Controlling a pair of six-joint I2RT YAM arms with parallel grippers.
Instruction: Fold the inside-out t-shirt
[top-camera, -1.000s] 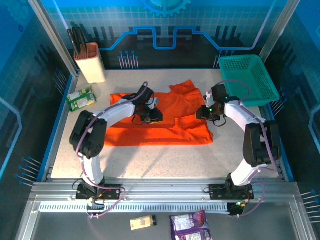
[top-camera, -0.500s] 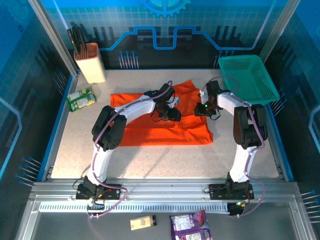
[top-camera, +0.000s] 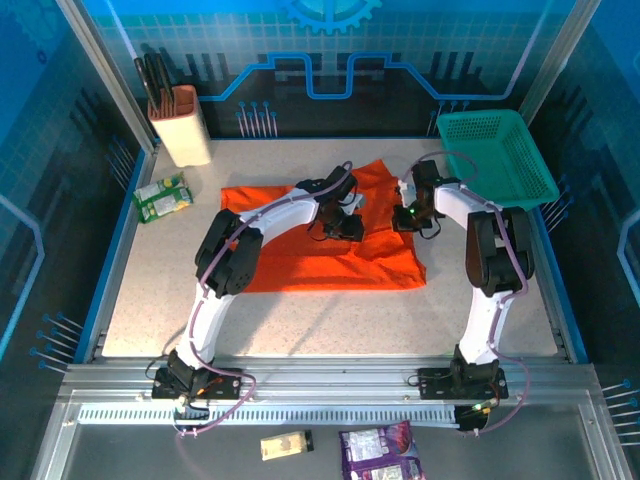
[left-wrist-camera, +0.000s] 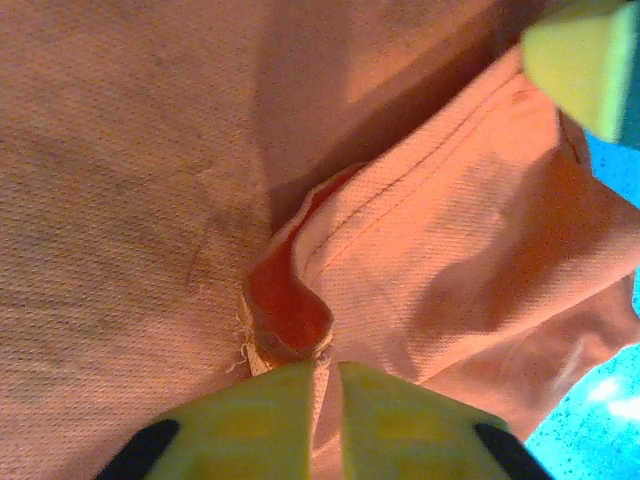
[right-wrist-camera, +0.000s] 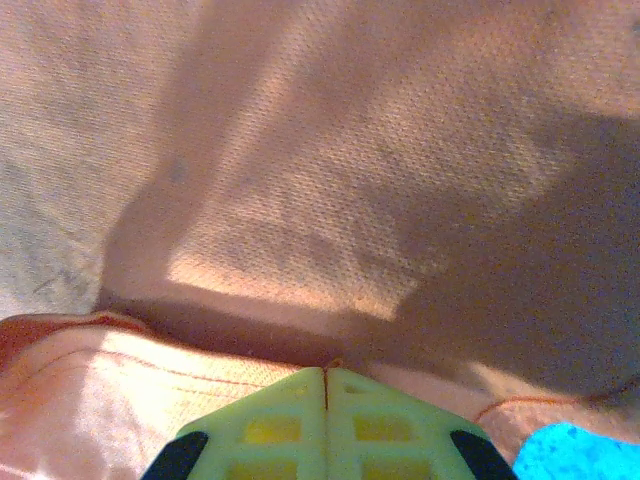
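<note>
Left hand (left-wrist-camera: 328, 370) pinches a t-shirt (left-wrist-camera: 130, 150) fold; right hand (right-wrist-camera: 325, 378) is closed tight against its hem.

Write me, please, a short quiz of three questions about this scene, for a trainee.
1. True or false: the basket stands on the shirt.
2. What does the left claw pinch? A: shirt fabric. B: the basket rim. C: nothing.
3. Fill in: seen from the top, the green packet lies to the ___ of the shirt.

Key: 1 false; 2 A; 3 left.
</note>
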